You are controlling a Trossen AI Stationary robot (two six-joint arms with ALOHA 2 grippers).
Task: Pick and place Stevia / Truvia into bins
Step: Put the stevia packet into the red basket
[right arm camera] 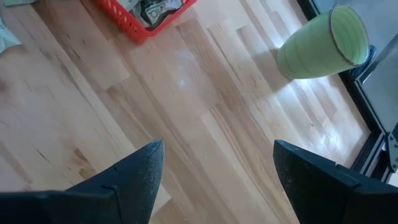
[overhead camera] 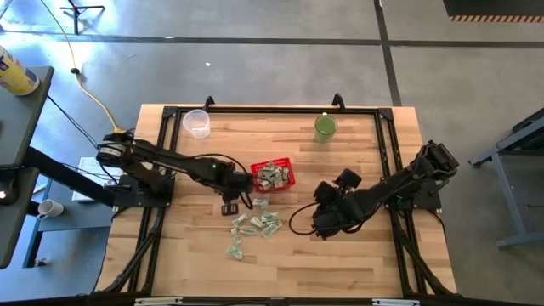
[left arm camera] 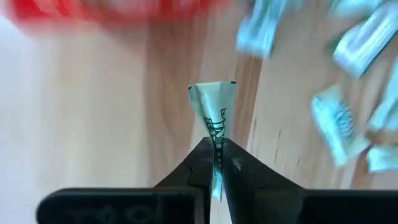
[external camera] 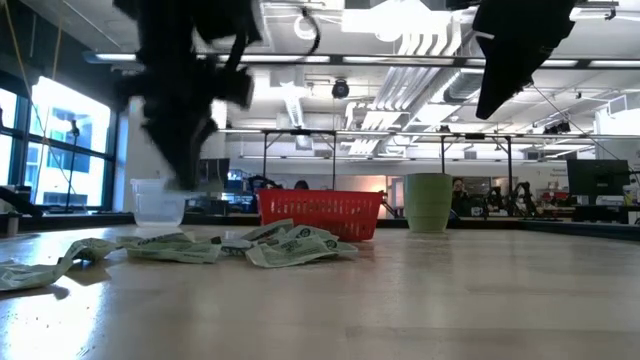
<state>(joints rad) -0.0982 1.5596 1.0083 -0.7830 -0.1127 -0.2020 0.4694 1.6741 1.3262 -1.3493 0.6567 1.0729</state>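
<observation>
Several pale green and white Stevia sachets [overhead camera: 255, 225] lie flat on the wooden table, near of the red mesh basket [overhead camera: 273, 175]. More sachets lie inside the basket. My left gripper [overhead camera: 242, 197] hangs between the pile and the basket, shut on one sachet [left arm camera: 213, 106]. In the left wrist view the basket [left arm camera: 112, 9] is a red blur beyond that sachet. My right gripper [overhead camera: 336, 185] waits open above bare wood, right of the basket, with nothing between its fingers [right arm camera: 140, 171]. My left gripper pinches one end of a sachet [left arm camera: 216, 155] between its two fingertips. The fingers come from above, pointing steeply down. The rest of the sachet sticks out below the tips, creased along its length, its free end [left arm camera: 212, 90] flared. It looks clear of the table.
A green cup [overhead camera: 325, 127] stands at the far edge right of the middle. A clear plastic cup [overhead camera: 196, 122] stands at the far left. A black frame rail [overhead camera: 272, 111] runs round the table. Bare wood lies toward the near edge.
</observation>
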